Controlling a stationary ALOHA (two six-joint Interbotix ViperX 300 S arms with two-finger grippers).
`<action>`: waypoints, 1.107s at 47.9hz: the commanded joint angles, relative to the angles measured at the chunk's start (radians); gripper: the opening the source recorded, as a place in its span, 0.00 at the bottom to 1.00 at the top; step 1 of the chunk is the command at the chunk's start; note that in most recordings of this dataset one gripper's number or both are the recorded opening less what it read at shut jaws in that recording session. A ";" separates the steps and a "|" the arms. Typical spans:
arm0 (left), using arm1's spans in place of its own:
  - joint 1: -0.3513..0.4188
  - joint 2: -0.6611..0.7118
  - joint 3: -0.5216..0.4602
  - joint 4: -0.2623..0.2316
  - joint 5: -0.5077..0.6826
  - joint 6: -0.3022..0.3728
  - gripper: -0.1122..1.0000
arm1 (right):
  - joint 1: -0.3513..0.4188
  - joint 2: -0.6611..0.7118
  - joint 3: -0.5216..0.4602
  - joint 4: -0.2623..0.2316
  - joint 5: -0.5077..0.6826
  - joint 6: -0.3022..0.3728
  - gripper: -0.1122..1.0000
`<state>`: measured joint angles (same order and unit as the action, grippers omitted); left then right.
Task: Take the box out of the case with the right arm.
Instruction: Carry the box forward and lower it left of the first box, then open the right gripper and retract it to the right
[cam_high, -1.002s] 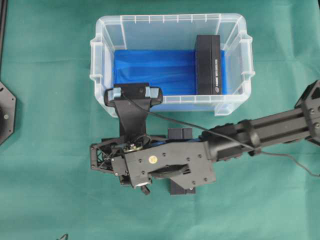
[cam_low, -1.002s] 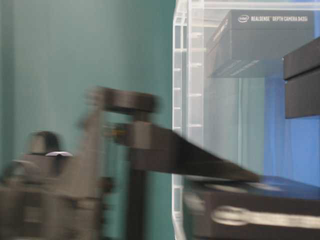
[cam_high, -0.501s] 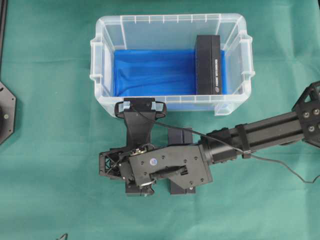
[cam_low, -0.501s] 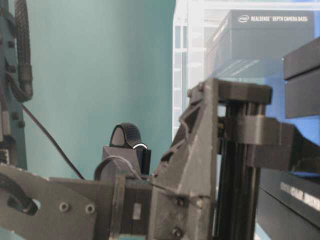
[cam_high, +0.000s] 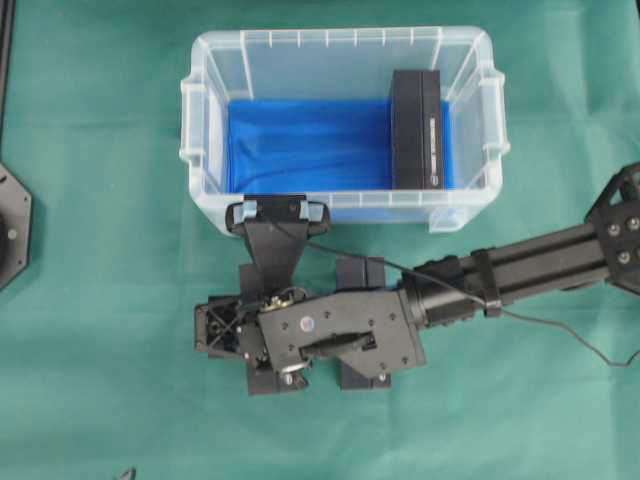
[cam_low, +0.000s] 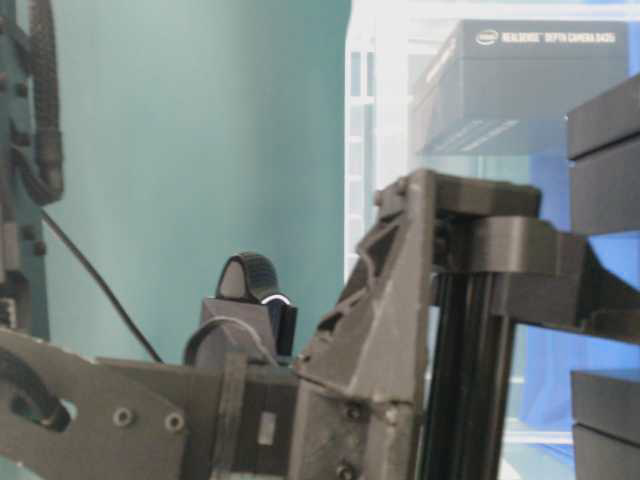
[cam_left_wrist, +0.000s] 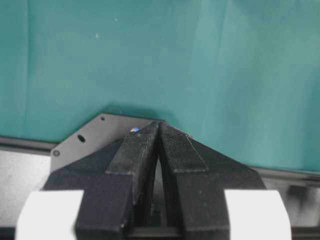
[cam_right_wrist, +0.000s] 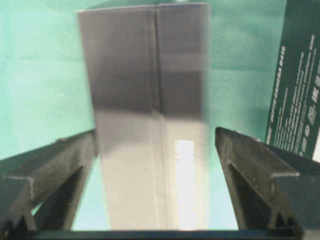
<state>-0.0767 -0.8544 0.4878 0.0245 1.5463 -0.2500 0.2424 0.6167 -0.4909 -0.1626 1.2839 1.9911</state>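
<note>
Far left: left gripper is clenched, finger pads pressed together at the tips, nothing between them. It hangs over the green cloth and a black plate. Centre top of the overhead view: the case sits on the cloth with the blue sheet on its floor. One black box, the inner box, lies along the case's right end wall. The table-level view shows printed lettering on it through the clear wall. Below the case, outside it: the right arm reaches in from the right edge and across the middle, with its wrist camera over the case's near rim. Right gripper is released, fingers spread wide. The loose box stands on the cloth between them, with cloth visible in the gap on the right side only, so contact with the left finger cannot be ruled out. Just right of that: a second black box with white print, the side box, also on the cloth, beside the right finger. Cannot tell whether it touches that finger.
</note>
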 joint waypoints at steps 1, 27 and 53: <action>-0.002 0.003 -0.011 0.003 -0.006 -0.002 0.10 | 0.000 -0.032 -0.011 -0.003 0.003 0.000 0.92; -0.002 0.003 -0.011 0.003 -0.005 -0.003 0.10 | 0.000 -0.132 -0.032 -0.012 0.054 -0.015 0.92; -0.002 0.003 -0.011 0.003 -0.006 -0.006 0.10 | -0.008 -0.216 -0.069 -0.057 0.250 -0.155 0.92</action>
<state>-0.0767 -0.8544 0.4893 0.0245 1.5447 -0.2546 0.2362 0.4709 -0.5522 -0.2194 1.5079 1.8530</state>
